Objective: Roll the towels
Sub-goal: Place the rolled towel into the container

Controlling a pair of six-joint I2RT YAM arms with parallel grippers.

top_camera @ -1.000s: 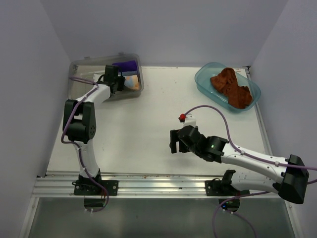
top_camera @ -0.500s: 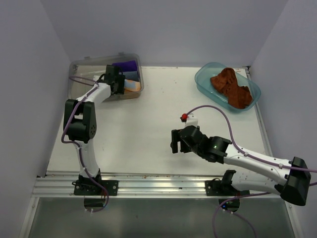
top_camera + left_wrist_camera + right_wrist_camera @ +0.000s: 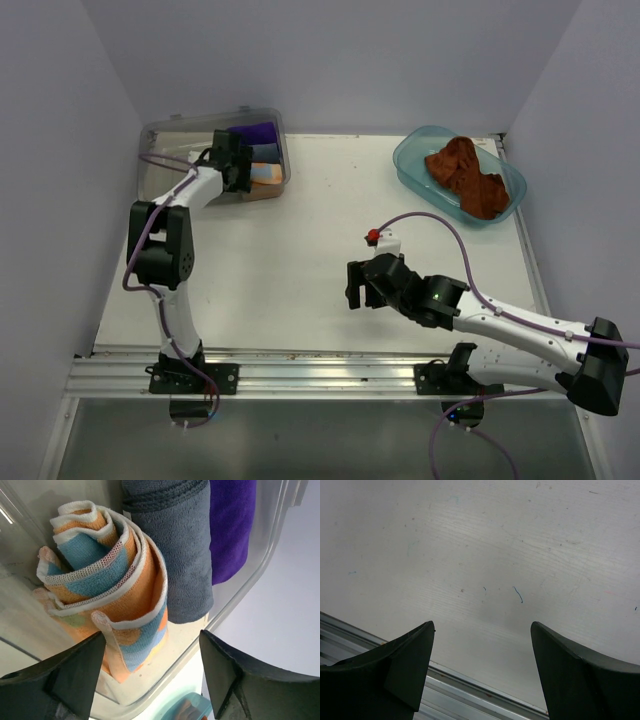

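While both stand spread, left gripper faces the patterned towel — right gripper, the table.

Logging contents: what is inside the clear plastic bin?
Inside the clear plastic bin: a rolled blue, orange and white patterned towel, a grey-blue cloth and a purple cloth. Anything beneath them is hidden.

We view whole worktop from high behind near edge. Left wrist: close, into far-left corner bin. Right wrist: close, facing near edge. Overhead covers both.
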